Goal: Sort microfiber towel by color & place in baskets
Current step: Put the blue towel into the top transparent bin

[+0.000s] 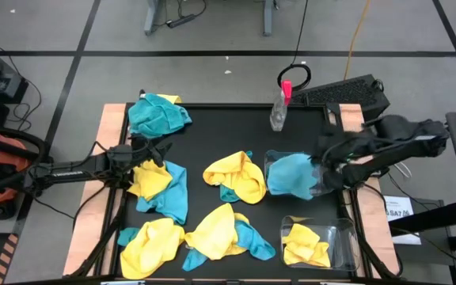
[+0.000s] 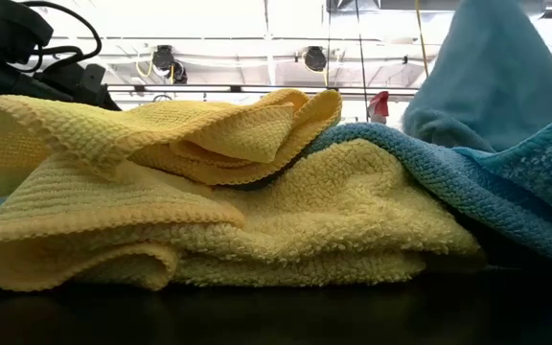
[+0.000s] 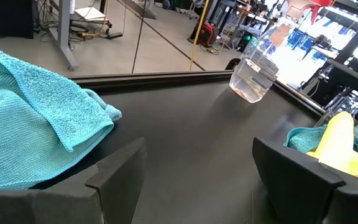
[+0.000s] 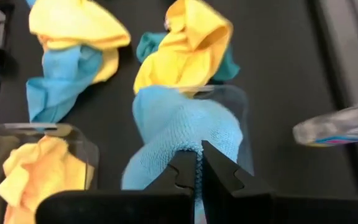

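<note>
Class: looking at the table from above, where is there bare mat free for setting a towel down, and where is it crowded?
Free: the black mat between the far blue towel and the spray bottle. Crowded: the near half, heaped with yellow and blue towels.

This is a robotics lab or workshop, not a home. The black-topped bench (image 1: 236,150) stands on a bare grey floor (image 1: 212,32) marked with dark tape lines, with metal frame legs (image 1: 157,16) and loose cables (image 1: 355,39) beyond it. A keyboard (image 1: 347,93) sits at the bench's far edge. The low view shows a high ceiling with exposed pipes and hanging fittings (image 2: 314,57). The left wrist view looks into an open hall crowded with equipment racks and stands (image 3: 229,25).
</note>
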### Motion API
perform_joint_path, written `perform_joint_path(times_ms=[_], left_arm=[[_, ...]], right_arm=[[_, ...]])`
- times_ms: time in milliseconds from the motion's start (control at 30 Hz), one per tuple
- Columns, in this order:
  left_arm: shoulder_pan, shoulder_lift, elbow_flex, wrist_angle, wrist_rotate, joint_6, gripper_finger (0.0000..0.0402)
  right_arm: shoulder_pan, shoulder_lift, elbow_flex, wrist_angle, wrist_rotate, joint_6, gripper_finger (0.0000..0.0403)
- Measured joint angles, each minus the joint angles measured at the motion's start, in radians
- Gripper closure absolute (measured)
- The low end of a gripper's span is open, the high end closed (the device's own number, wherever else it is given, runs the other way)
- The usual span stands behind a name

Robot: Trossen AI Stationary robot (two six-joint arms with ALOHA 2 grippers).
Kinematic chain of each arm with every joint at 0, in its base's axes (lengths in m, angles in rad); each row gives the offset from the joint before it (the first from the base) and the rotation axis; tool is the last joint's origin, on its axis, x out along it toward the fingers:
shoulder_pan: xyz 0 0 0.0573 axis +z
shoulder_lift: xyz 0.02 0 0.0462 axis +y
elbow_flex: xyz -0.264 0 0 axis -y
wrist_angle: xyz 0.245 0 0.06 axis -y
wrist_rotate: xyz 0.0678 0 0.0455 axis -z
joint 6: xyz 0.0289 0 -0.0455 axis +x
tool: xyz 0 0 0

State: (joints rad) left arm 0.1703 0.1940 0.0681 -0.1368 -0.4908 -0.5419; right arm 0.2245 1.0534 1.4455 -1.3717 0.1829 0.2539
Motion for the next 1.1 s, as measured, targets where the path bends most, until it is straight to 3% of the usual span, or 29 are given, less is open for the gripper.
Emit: perform_joint_path(times_ms=[167, 633, 867, 1100], left_arm=[[0.000, 0.000, 0.000, 0.000, 0.000, 0.000, 0.0103], [0.000, 0.000, 0.000, 0.000, 0.000, 0.000, 0.0103], [0.000, 0.000, 0.000, 0.000, 0.000, 0.000, 0.0103], [0.000, 0.000, 0.000, 0.000, 0.000, 0.000, 0.0103]], right_arm=[[0.000, 0.000, -0.157, 0.089, -0.056, 0.002, 0.0402], [-0.004, 0.001, -0.571, 0.433, -0.059, 0.050, 0.0403], [-0.040, 0.002, -0.690, 0.594, -0.058, 0.057, 0.0403], [-0.090, 0.009, -0.763, 0.635, -0.059, 0.089, 0.0403]])
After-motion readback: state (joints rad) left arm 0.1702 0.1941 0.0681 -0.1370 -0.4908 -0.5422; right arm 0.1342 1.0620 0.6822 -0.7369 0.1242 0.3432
